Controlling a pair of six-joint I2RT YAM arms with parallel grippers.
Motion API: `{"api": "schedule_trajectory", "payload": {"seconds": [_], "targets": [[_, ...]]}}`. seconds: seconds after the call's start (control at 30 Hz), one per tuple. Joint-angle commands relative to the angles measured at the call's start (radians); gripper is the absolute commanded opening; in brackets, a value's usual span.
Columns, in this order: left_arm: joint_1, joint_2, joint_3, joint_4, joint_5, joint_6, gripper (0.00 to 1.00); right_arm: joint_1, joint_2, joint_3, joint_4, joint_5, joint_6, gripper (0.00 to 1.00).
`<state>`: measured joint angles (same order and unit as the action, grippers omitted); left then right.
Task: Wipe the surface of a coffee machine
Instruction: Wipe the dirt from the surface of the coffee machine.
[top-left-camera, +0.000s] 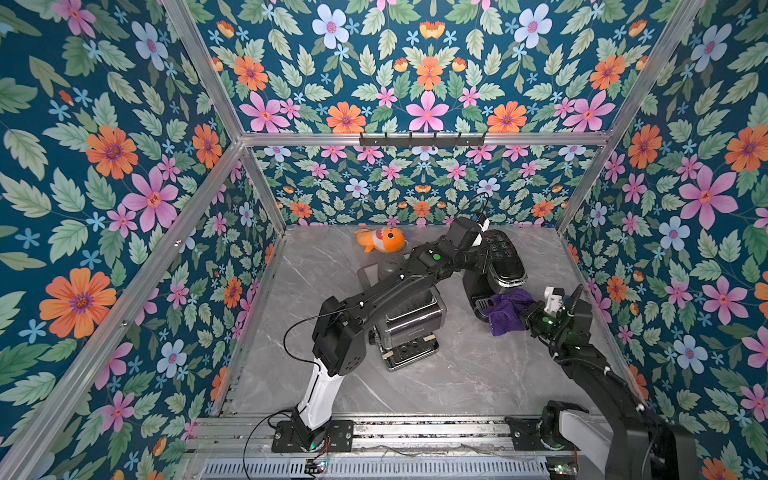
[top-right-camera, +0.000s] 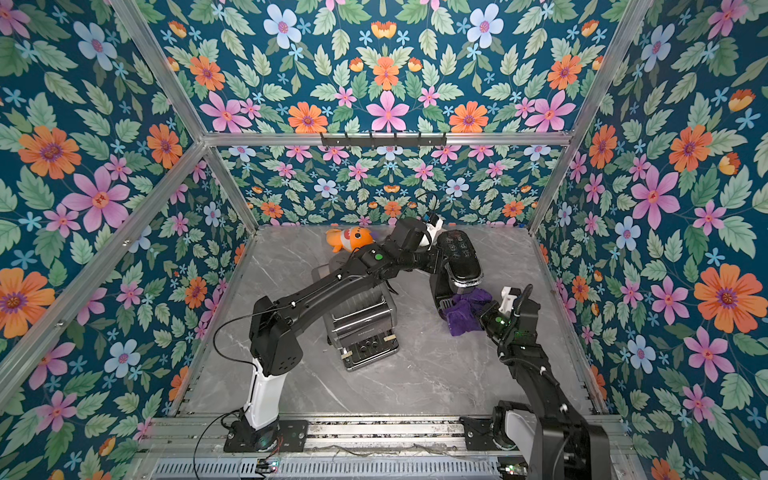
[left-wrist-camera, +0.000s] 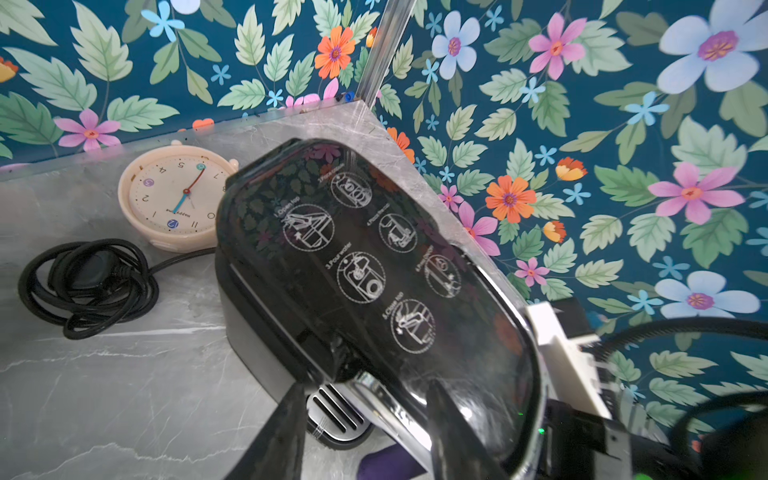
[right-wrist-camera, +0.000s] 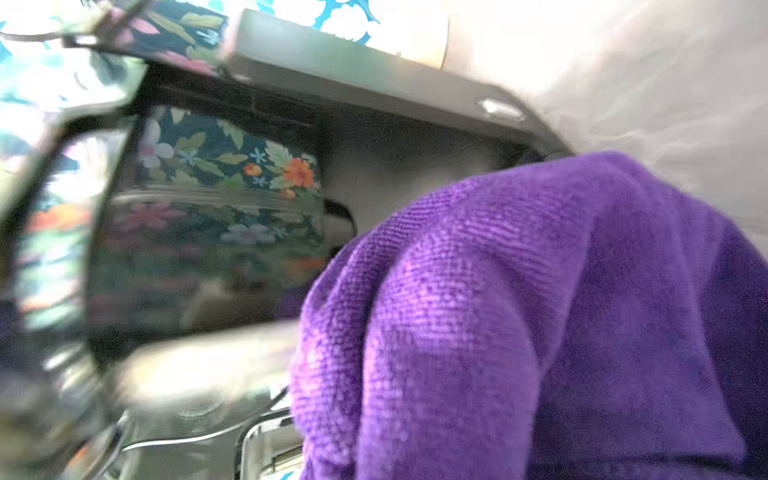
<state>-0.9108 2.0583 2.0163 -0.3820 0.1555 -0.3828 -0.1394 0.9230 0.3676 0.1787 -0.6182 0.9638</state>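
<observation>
The right claw (top-left-camera: 523, 316) is pinched tight on a bunched purple cloth (top-left-camera: 505, 312). The cloth spills ahead of its tips against the lower front of the coffee machine (top-left-camera: 505, 259). In the right wrist view the cloth fills half the picture and buries the fingers (only the other views show this claw's body at all). Past the cloth, that view catches the machine's glossy front mirroring the flowered walls, and a chrome drip tray (right-wrist-camera: 266, 440) at the cloth's edge.

The machine stands on the marble table (top-left-camera: 457, 374), right in front of both claws. In the left wrist view the left claw (left-wrist-camera: 368, 386) has its two dark fingers (left-wrist-camera: 282, 432) spread to either side of the lid's front rim. Whether they press on it I cannot tell.

That view best shows the white instruction icons on the lid. Beyond the machine from this claw it also shows a cream clock (left-wrist-camera: 174, 197), with a coiled black cord (left-wrist-camera: 87, 282) just beside it.

Both top views add a grey toaster-like appliance (top-left-camera: 411, 328) behind the left claw, under its arm. They also show an orange plush fish (top-left-camera: 380, 240) off to its side near the back wall.
</observation>
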Motion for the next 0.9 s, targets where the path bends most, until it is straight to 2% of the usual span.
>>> {"api": "schedule_trajectory", "payload": {"seconds": [0.0, 0.1, 0.27, 0.43, 0.53, 0.63, 0.77, 0.87], "targets": [[0.001, -0.016, -0.005, 0.005, 0.009, 0.015, 0.48, 0.001, -0.116, 0.033, -0.367, 0.086, -0.122, 0.00], [0.001, -0.029, -0.005, 0.006, 0.019, 0.012, 0.48, 0.018, -0.220, 0.086, -0.520, 0.110, -0.166, 0.00], [0.001, -0.072, -0.004, 0.009, 0.024, 0.015, 0.48, 0.103, -0.366, 0.259, -0.778, 0.237, -0.274, 0.00], [0.001, -0.134, -0.007, 0.005, 0.022, 0.026, 0.48, 0.176, -0.362, 0.448, -0.886, 0.260, -0.375, 0.00], [0.001, -0.185, -0.021, 0.005, 0.003, 0.037, 0.48, 0.289, -0.302, 0.576, -0.931, 0.350, -0.438, 0.00], [0.001, -0.248, -0.057, 0.004, -0.029, 0.050, 0.48, 0.457, -0.193, 0.700, -0.949, 0.485, -0.498, 0.00], [0.002, -0.342, -0.150, 0.006, -0.100, 0.069, 0.49, 0.772, 0.043, 0.879, -0.968, 0.784, -0.632, 0.00], [0.003, -0.408, -0.228, 0.010, -0.140, 0.071, 0.49, 0.807, 0.228, 0.993, -0.987, 0.807, -0.697, 0.00]]}}
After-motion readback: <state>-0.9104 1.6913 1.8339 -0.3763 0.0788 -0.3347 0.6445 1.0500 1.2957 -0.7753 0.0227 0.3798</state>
